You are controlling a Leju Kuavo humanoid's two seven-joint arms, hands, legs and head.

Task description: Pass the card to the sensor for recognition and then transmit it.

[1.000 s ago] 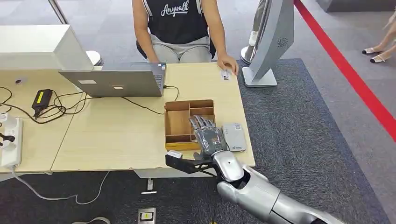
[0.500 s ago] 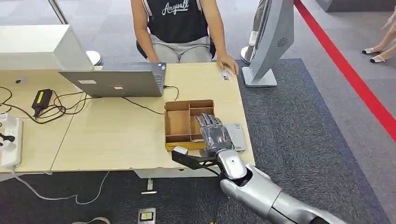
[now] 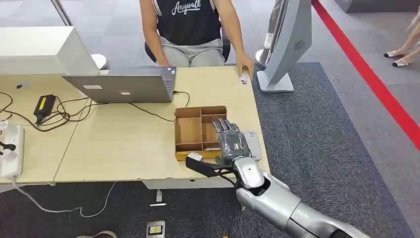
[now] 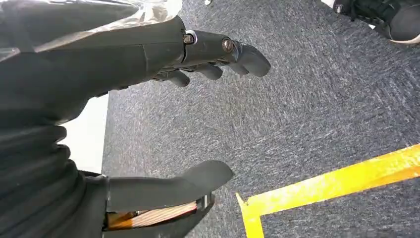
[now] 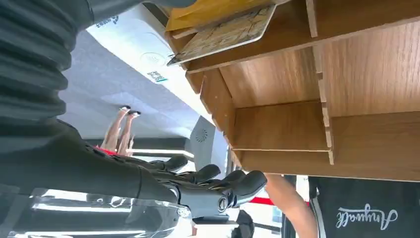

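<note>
My right hand (image 3: 230, 141) hovers with fingers stretched flat over the right-hand compartments of the wooden box (image 3: 188, 130), its outer side above the white sensor (image 3: 253, 145). In the right wrist view a patterned card (image 5: 223, 34) leans on a box divider on the thumb side. The fingers (image 5: 218, 178) are spread well away from it, with nothing between them. The sensor (image 5: 133, 47) shows just beyond the box wall. My left hand (image 4: 198, 104) hangs over grey carpet, thumb and fingers apart, holding nothing.
A person sits at the far side of the desk (image 3: 124, 144), one hand (image 3: 244, 66) at its far right corner on a small white item. An open laptop (image 3: 124, 85), cables and a power strip (image 3: 11, 148) lie to the left. A grey stand (image 3: 285, 44) rises beyond the desk's right end.
My right hand has slid right and slightly forward, from the box's middle toward the sensor. The person's hand shifted slightly toward the desk's far right edge.
</note>
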